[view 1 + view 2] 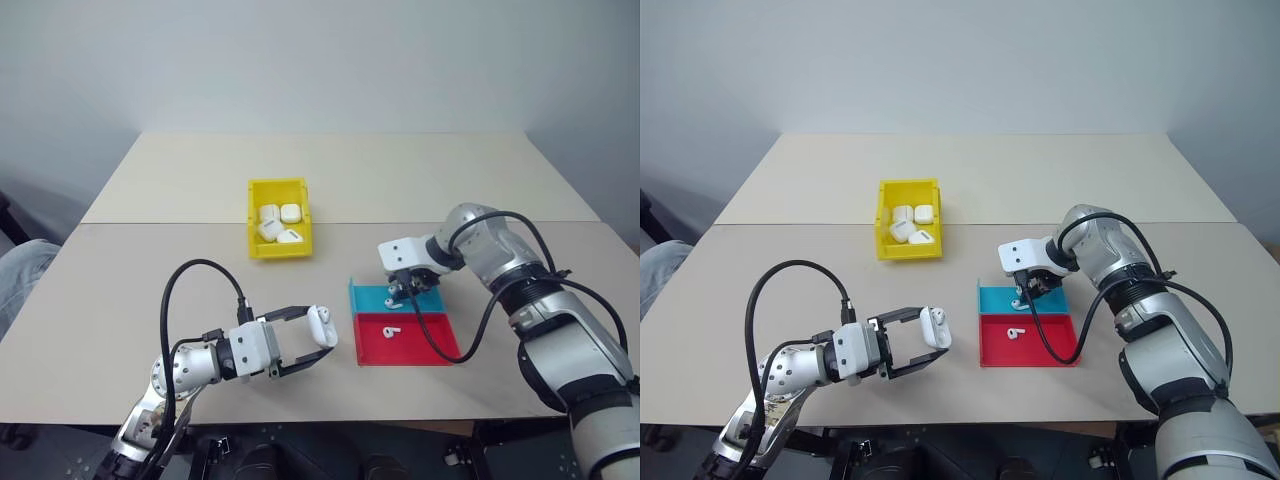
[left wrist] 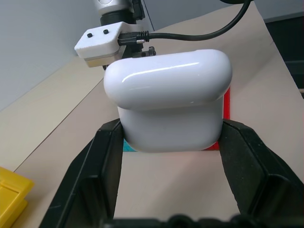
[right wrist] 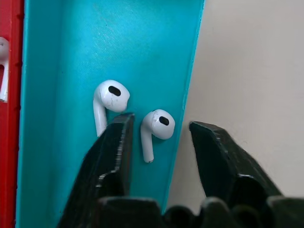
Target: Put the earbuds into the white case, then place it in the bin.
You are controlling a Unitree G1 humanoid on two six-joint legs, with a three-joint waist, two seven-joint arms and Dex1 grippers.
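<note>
Right wrist view is showing the right gripper (image 3: 159,130) bracketing one of two earbuds (image 3: 156,128) in the blue tray (image 3: 71,47), jaws narrowing, not yet gripping. The left gripper (image 1: 318,342) is clamping the white case (image 1: 320,326) above the desk; the yellow bin (image 1: 255,190) is waiting.

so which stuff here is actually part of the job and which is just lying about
Part of the job:
- white case, gripped in the left tool
- two earbuds in the blue tray, right tool open around one
- earbud in the red tray
- yellow bin

Lying about:
- other white cases already in the bin
</note>
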